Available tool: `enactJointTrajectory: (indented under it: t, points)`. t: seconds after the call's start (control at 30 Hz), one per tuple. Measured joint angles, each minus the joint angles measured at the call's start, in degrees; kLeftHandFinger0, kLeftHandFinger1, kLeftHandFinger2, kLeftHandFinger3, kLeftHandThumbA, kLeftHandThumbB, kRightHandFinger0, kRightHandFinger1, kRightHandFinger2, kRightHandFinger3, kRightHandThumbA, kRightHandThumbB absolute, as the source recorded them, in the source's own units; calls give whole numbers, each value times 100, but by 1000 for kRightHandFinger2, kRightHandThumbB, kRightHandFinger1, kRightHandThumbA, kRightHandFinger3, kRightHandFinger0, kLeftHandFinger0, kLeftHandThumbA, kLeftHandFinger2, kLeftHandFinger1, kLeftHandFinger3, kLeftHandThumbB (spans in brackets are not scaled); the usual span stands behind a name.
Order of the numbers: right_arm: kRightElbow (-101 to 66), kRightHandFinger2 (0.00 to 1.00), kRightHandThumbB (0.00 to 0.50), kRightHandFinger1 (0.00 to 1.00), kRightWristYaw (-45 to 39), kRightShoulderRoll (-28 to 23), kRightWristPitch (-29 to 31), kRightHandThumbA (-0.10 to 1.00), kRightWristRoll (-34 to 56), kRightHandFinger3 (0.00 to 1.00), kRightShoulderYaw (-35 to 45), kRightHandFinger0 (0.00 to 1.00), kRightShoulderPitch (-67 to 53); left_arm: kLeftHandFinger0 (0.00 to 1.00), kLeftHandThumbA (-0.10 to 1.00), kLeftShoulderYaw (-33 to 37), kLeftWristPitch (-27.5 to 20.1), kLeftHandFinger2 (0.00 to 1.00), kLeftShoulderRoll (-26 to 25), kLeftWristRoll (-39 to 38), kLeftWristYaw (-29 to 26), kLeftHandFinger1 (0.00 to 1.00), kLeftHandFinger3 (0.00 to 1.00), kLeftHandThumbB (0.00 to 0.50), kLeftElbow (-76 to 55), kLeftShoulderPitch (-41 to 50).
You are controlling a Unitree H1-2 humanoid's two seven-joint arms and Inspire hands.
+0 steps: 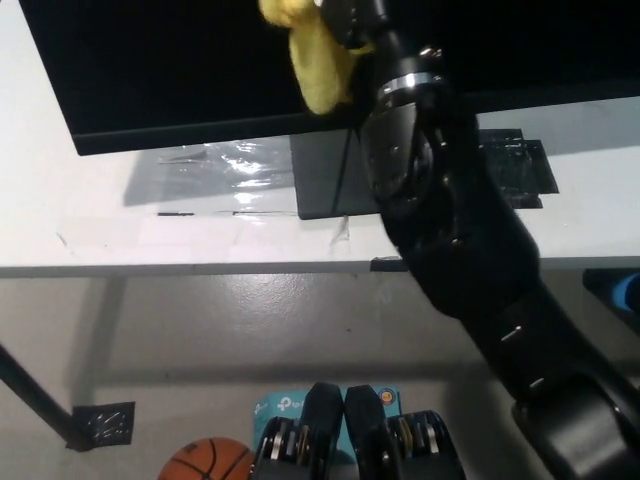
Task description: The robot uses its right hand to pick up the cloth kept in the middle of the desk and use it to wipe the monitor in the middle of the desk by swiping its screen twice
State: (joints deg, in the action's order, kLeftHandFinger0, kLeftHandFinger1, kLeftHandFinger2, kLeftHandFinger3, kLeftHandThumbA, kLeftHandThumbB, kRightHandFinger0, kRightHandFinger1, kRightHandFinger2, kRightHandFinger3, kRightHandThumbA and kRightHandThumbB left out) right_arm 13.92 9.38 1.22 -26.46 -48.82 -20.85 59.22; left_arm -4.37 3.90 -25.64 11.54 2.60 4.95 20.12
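Note:
A yellow cloth (315,55) hangs against the dark screen of the monitor (160,70) at the top middle of the head view. My black right hand (352,20) is shut on the cloth at the picture's top edge, partly cut off. The black right arm (450,220) rises from the bottom right across the desk's front edge. The monitor's grey stand base (325,175) rests on the white desk (120,225). My black left hand is in view at the bottom middle, shut.
Clear tape or plastic (225,160) lies on the desk left of the stand. A black mat (520,170) lies to the right. On the floor below are a basketball (205,460), a teal box (285,405) and a desk leg foot (100,425).

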Motion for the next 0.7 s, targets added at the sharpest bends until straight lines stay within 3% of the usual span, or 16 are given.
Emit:
enactJointTrajectory:
  t: [0.13, 0.17, 0.27, 0.3, 0.33, 0.47, 0.57, 0.63, 0.7]
  points:
    - [70, 508, 40, 90, -2, -8, 0, -100, -25, 481, -30, 0, 1, 558, 315, 5, -8, 709, 0, 11, 0, 580, 949, 0, 24, 6]
    - [75, 527, 39, 109, -4, -14, 0, -100, -29, 521, -30, 0, 1, 561, 313, 5, -19, 712, 0, 11, -1, 581, 948, 0, 32, 9]
    - [89, 555, 83, 141, -28, -68, -1, -100, -53, 577, -21, 0, 1, 547, 305, 5, -54, 701, 1, 11, -2, 557, 940, 3, 80, 11]
    - [91, 539, 96, 126, -40, -103, -1, -100, -64, 556, -20, 0, 1, 548, 302, 5, -63, 701, 2, 12, -2, 560, 937, 2, 103, 11]
    - [96, 533, 50, 118, -62, -163, -1, -100, -87, 537, -13, 0, 1, 549, 301, 5, -77, 702, 2, 10, -2, 562, 938, 1, 134, 14]
    - [117, 502, 26, 108, -191, -464, -1, -100, -230, 486, 63, 0, 0, 559, 325, 4, -113, 718, 2, 8, -2, 573, 940, 2, 180, 32]
    - [177, 470, 56, 88, -214, -800, 13, -100, -249, 433, 76, 0, -7, 558, 324, 3, -135, 713, 2, 12, -3, 571, 943, 5, 184, 32]
    - [247, 484, 16, 95, -210, -992, 27, -100, -248, 467, 106, 0, -26, 565, 320, 2, -147, 717, 2, 15, -4, 583, 953, 1, 188, 45]
    - [376, 502, 80, 116, -199, -1223, 43, -100, -245, 497, 152, 0, -79, 567, 321, 2, -146, 720, 3, 17, -4, 584, 957, 1, 177, 53]
